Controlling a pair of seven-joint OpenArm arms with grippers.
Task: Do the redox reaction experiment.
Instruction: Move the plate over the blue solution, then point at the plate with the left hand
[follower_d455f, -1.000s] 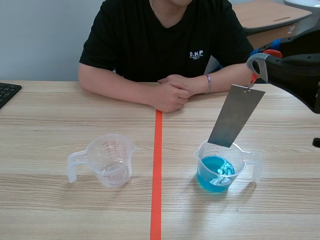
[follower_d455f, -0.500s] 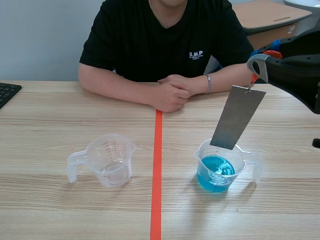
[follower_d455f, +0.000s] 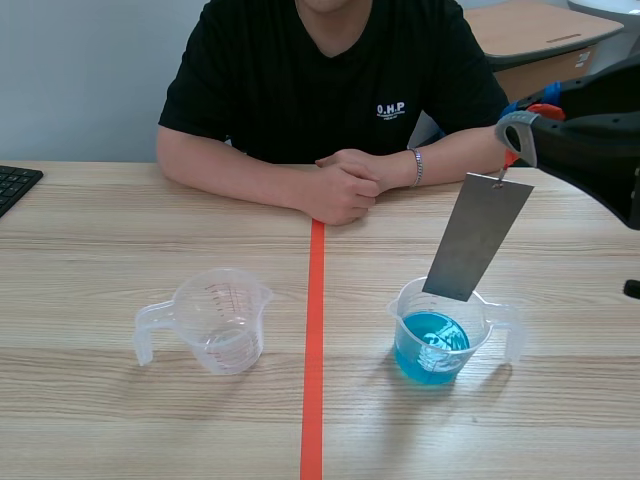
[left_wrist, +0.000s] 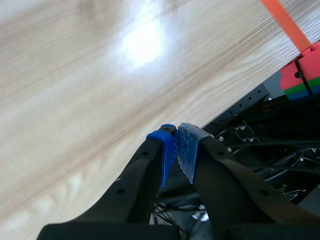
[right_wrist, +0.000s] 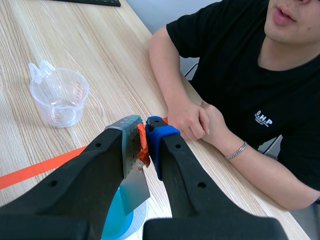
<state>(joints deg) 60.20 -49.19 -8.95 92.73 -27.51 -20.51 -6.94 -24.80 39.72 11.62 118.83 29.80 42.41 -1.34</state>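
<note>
The metal plate (follower_d455f: 477, 237) hangs tilted at the scene's right, long axis running from upper right down-left, its lower edge at the mouth of the blue-liquid cup (follower_d455f: 432, 352). The right gripper (right_wrist: 145, 131) pinches its orange tab (right_wrist: 144, 151). The left gripper (left_wrist: 177, 149), pressed together empty, is outside the scene view.

Tilted grey metal strip (follower_d455f: 476, 238), lower end over handled cup of blue liquid (follower_d455f: 438, 330), empty clear cup (follower_d455f: 218, 320) well apart
</note>
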